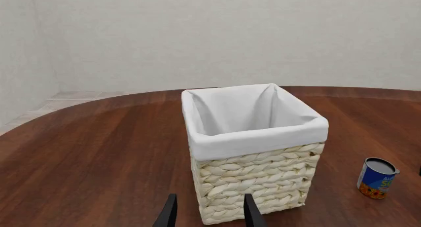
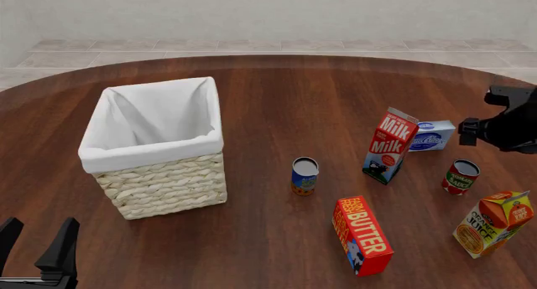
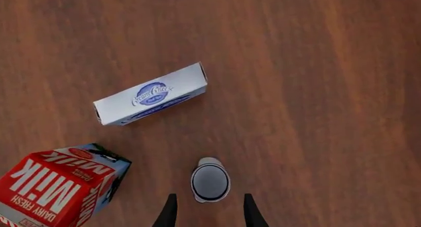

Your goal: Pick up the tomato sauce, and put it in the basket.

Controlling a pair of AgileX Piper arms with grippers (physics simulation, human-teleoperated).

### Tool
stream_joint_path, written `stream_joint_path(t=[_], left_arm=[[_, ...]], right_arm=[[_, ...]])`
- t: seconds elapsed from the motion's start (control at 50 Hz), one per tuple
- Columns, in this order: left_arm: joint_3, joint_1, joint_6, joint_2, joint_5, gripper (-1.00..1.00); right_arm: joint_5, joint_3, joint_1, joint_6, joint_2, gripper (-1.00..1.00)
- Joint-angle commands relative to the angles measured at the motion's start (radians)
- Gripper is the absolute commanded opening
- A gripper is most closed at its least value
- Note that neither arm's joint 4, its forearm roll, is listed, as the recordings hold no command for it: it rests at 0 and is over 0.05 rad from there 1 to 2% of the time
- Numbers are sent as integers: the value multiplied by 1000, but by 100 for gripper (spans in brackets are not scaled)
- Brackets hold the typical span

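Both pairs of jaws stand apart with nothing between them. The left gripper (image 2: 38, 245) waits at the near left edge of the table (image 2: 277, 113), its dark fingers (image 1: 249, 210) aimed at the woven side of the basket (image 2: 163, 182), well away from the work. The right gripper (image 3: 207, 211) hangs high over the far right of the table, looking straight down, and the silver lid of the tomato sauce (image 3: 210, 181) sits just ahead of its fingertips, roughly centred between them.

In the front view the tomato sauce (image 2: 461, 176) stands upright on the right side, with the milk carton (image 2: 388, 146) just to its left, the orange juice carton (image 2: 494, 222) nearer the camera and the small white-and-blue box (image 2: 434, 136) just beyond. The butter box (image 2: 361, 235) and the blue-and-orange can (image 2: 305, 176) lie between it and the basket.

Judged from here, the main risk is a descent that drifts off centre: one finger could land on the rim and tip the can, or roll it toward the milk carton. A finger could also brush that carton on the way down. The carry across the table is long, so a shallow grip on the smooth wall may slip before the can clears the basket's cloth-lined rim (image 1: 257, 138).
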Motion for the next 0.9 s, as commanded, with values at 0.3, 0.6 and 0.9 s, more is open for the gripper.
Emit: stream_joint_path(t=[0.3,0.6,0.9], left_arm=[[0,0,0,0,0,100],[0,0,0,0,0,100],[0,0,0,0,0,100]], right_arm=[[-28,12,6,10,39,100],[-42,9,0,3,71,100],[-53,10,10,14,102,100]])
